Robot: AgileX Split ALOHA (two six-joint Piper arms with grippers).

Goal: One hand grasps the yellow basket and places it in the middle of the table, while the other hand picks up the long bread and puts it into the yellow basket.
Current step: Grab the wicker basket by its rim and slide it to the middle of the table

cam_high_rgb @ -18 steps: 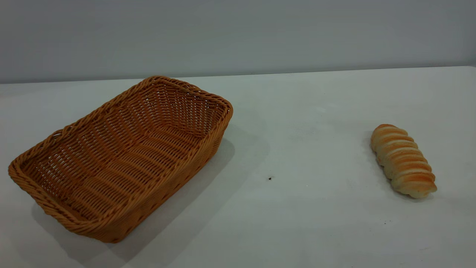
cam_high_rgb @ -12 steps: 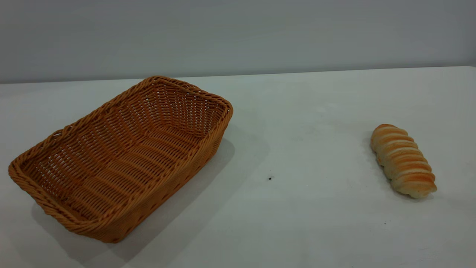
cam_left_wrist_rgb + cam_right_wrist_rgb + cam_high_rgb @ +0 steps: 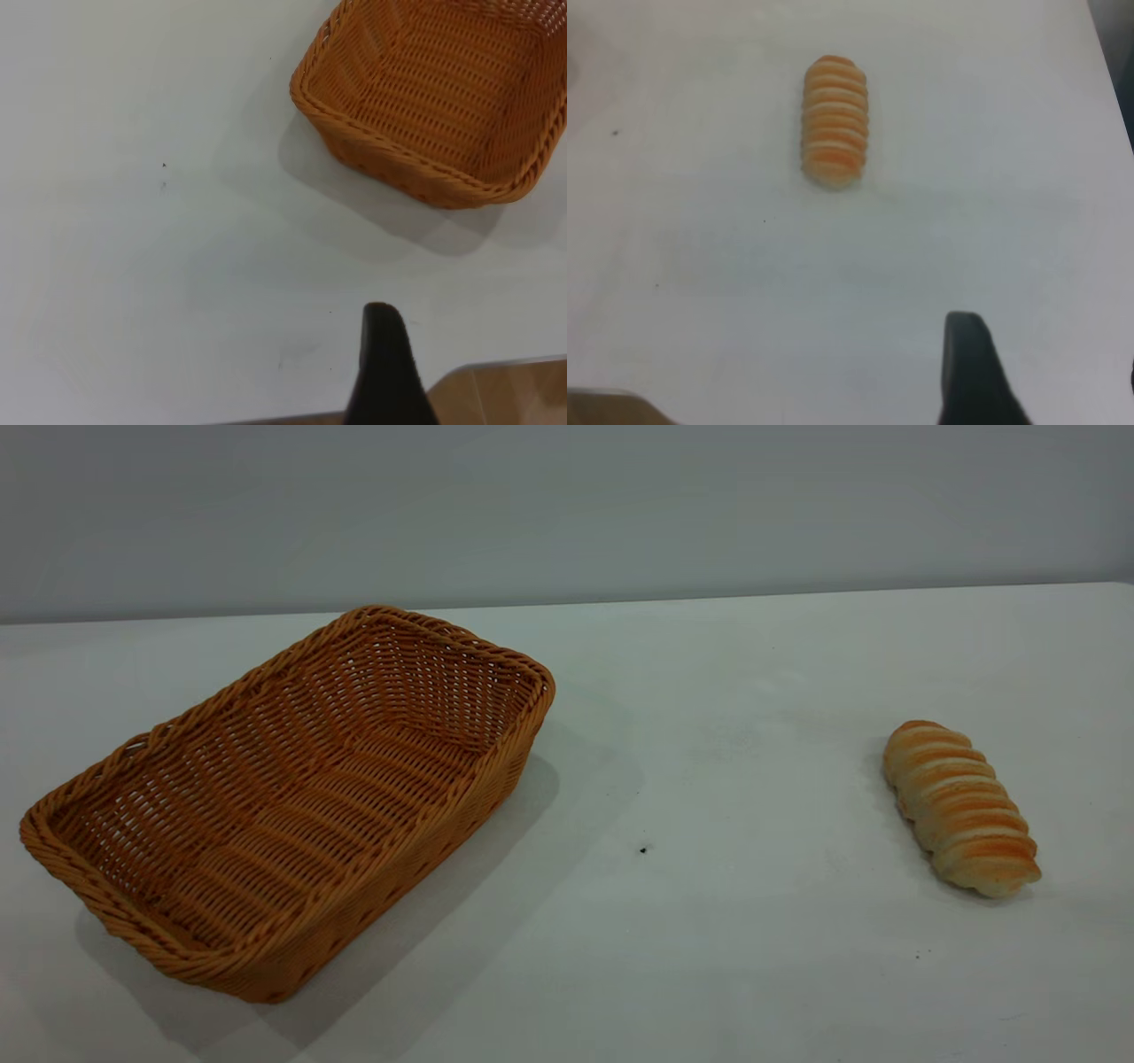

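The yellow basket, orange-tan woven wicker, lies empty on the left part of the white table, set at a slant. The long bread, cream with orange ridges, lies on the table at the right, far from the basket. Neither arm shows in the exterior view. The left wrist view shows one end of the basket well ahead of my left gripper, which hangs over bare table near its edge. The right wrist view shows the bread ahead of my right gripper, well apart from it.
A small dark speck lies on the table between basket and bread. A grey wall runs behind the table's far edge. The table's near edge and brown floor show in the left wrist view.
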